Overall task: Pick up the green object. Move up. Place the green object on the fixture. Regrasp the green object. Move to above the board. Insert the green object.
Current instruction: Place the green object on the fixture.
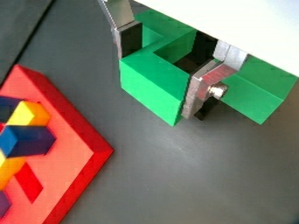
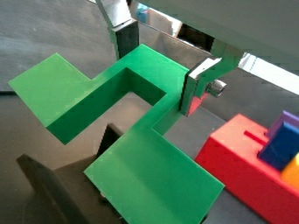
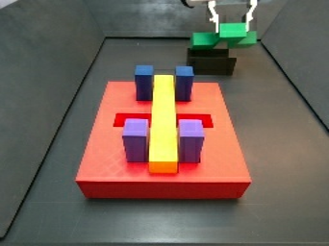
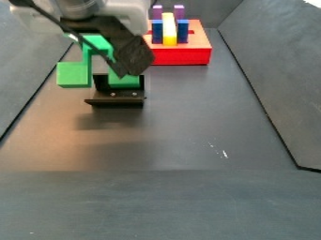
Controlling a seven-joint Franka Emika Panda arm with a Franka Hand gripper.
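Two silver fingers (image 1: 212, 87) of the hand (image 1: 163, 59) pinch the green object's (image 1: 158, 80) raised middle cube, holding it just above the dark fixture (image 3: 211, 63), at one o'clock from the red board (image 3: 106, 168) with its yellow bar (image 3: 164, 123).

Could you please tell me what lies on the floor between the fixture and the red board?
Nothing: in a side view, only bare dark floor separates the fixture from the board. The gripper is above the fixture, jaws closed on the green object.
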